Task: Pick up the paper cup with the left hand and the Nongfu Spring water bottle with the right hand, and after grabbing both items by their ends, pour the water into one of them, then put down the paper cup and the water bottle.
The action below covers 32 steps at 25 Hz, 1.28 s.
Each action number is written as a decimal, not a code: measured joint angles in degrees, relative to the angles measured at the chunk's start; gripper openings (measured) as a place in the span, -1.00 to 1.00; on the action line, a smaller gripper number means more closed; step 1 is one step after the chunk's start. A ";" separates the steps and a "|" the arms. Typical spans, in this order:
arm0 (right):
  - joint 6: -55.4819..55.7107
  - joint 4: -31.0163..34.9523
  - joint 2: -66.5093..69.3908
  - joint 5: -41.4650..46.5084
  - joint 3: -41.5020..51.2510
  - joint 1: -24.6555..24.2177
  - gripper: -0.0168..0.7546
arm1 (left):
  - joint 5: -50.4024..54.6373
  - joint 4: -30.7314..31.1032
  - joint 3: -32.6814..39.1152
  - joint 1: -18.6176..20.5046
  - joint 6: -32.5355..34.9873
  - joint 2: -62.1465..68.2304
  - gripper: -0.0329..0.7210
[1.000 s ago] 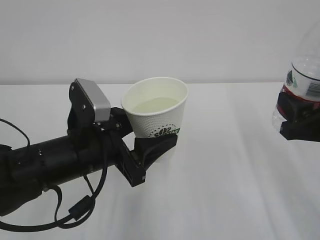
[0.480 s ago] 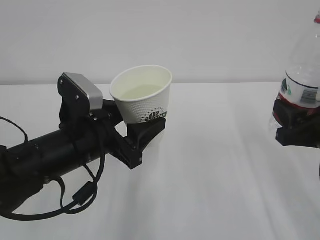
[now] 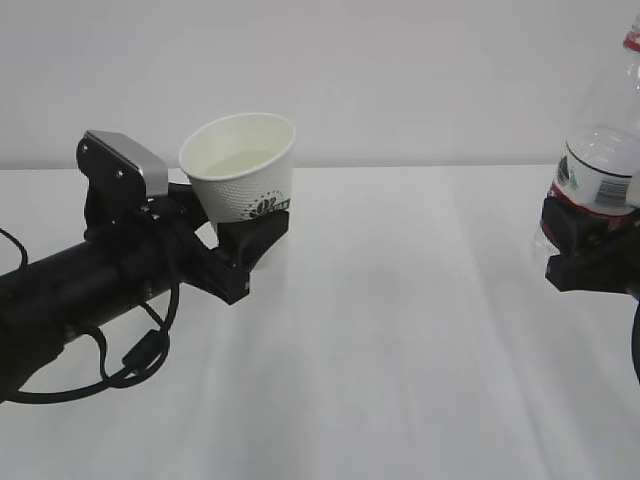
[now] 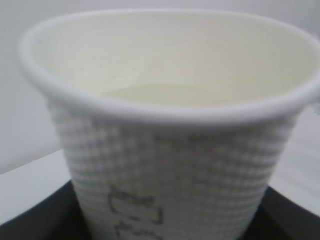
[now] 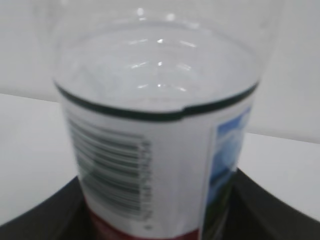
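Above the table, the left hand gripped the water-filled paper cup; the right hand clasped the Nongfu Spring water bottle; both awaited setting down.

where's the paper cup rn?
Exterior view, left side: the paper cup is held off the white table in the left gripper, its jaws closed around its lower part. The water bottle is far right, apart from it.
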 joint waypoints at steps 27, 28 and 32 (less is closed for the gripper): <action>0.00 -0.09 0.12 -0.13 0.00 0.00 0.20 | 0.00 -0.05 0.00 13.15 0.09 0.00 0.43; 0.00 -0.09 0.12 -0.13 0.00 0.00 0.20 | 0.00 -0.05 0.00 13.61 0.09 0.00 0.43; 0.00 -0.09 0.12 -0.16 0.00 0.00 0.20 | 0.00 -1.25 0.00 15.52 0.09 0.00 0.43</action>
